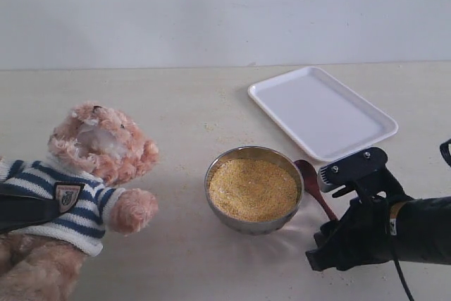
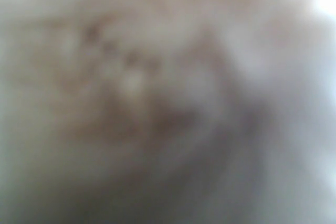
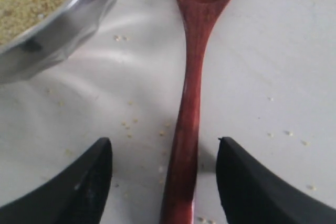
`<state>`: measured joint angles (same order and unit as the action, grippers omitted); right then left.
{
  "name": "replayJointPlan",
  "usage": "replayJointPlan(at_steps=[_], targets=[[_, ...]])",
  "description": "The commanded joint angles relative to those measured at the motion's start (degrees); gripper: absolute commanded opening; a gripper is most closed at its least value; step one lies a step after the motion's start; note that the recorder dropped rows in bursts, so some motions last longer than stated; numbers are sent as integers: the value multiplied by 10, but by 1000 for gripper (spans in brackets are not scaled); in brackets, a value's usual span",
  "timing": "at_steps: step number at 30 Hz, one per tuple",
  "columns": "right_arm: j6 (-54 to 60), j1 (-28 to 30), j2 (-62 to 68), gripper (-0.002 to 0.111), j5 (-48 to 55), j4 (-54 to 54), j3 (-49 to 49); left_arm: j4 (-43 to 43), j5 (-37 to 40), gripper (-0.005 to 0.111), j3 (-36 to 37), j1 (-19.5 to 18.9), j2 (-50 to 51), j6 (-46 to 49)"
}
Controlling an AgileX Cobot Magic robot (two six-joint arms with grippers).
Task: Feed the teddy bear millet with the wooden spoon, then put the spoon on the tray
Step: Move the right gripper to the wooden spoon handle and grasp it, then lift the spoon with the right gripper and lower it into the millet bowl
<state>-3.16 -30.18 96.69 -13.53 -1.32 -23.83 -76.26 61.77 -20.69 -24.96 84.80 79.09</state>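
The pick-up is in hand: the right end effector, released, straddles the handle of the wooden spoon lying on the desk at three o'clock of the bowl. Next it should clench, then scoop millet. The left end effector's state cannot be told.

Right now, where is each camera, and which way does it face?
Exterior: high, facing down at shaggy pinkish teddy bear, round steel bowl of yellow millet, white rectangular tray; right arm shows.
Left wrist: blurred tan fuzz; no gripper.
Right wrist: low, along dark red wooden spoon inside open right gripper; exterior shares spoon, bowl.
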Motion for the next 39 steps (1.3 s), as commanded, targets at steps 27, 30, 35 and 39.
replayJointPlan(at_steps=[27, 30, 35, 39], targets=[[26, -2, -60, 0, 4, 63, 32, -13, 9, 5, 0, -1, 0, 6], [50, -2, -97, 0, 32, 85, 32, -13, 9, 5, 0, -1, 0, 6], [91, -2, -162, 0, 103, 102, 32, -13, 9, 5, 0, -1, 0, 6], [97, -1, -211, 0, 116, 102, 31, -13, 9, 5, 0, -1, 0, 6]])
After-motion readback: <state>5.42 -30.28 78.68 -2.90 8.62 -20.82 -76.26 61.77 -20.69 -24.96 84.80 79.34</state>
